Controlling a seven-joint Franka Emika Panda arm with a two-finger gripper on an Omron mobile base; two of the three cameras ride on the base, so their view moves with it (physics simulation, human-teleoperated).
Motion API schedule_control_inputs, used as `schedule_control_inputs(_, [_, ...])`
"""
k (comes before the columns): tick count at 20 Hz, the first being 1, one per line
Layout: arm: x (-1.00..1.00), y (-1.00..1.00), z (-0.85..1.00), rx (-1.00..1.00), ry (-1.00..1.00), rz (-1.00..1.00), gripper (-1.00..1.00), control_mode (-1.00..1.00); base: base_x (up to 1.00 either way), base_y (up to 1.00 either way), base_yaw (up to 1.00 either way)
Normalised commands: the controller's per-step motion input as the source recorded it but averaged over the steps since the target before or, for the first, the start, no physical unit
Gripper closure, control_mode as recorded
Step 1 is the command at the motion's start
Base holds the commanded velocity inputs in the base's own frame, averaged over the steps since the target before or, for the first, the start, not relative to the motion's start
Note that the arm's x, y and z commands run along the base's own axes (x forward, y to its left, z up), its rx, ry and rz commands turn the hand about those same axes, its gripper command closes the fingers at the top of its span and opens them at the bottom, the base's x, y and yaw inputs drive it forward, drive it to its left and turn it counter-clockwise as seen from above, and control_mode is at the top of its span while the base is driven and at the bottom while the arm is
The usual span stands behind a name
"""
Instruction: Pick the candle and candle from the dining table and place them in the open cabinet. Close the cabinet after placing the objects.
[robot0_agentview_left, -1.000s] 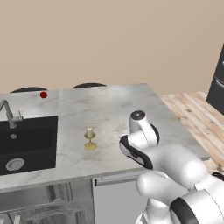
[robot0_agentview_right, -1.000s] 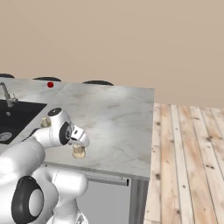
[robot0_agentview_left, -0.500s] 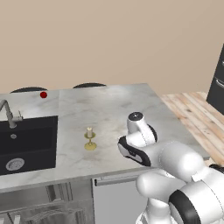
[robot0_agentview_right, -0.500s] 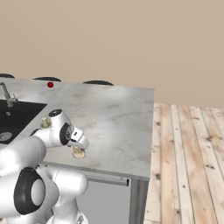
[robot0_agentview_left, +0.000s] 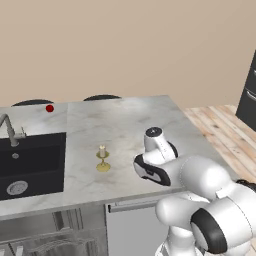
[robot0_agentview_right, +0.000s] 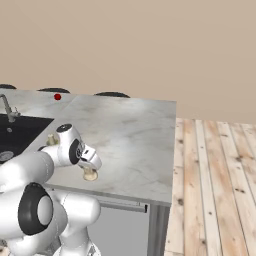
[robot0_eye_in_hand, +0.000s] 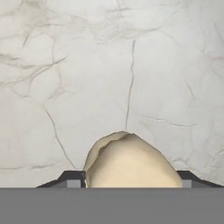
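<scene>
The squat cream candle (robot0_eye_in_hand: 131, 162) on its tan base (robot0_agentview_right: 90, 174) stands near the front edge of the marbled dining table (robot0_agentview_left: 125, 120). My gripper (robot0_eye_in_hand: 131, 181) points down over it, and the two dark fingertips (robot0_eye_in_hand: 72, 179) press against its sides. In the right base view the gripper (robot0_agentview_right: 90, 169) sits right on top of that candle. The thin candle on a gold stemmed holder (robot0_agentview_left: 102, 159) stands upright left of my hand, apart from it, and peeks out behind my arm (robot0_agentview_right: 50, 140). The cabinet is at the right edge of the left base view.
A black inset sink (robot0_agentview_left: 30, 165) with a grey faucet (robot0_agentview_left: 7, 130) fills the table's left side. A small red ball (robot0_agentview_left: 49, 108) lies at the table's back edge. Wooden floor (robot0_agentview_right: 215, 190) spreads to the right, past the table's edge.
The jaws have narrowed from wide open onto the squat candle. The hand has settled slightly lower over it; the thin candle has not moved.
</scene>
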Motion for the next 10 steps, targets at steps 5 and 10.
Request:
schedule_control_inputs(5, [-0.05, -0.03, 0.01, 0.00, -0.01, 0.00, 1.00, -1.00, 0.00, 0.00, 0.00])
schedule_control_inputs(10, [-0.08, -0.12, 0.52, -0.01, -0.04, -0.07, 1.00, -1.00, 0.00, 0.00, 0.00])
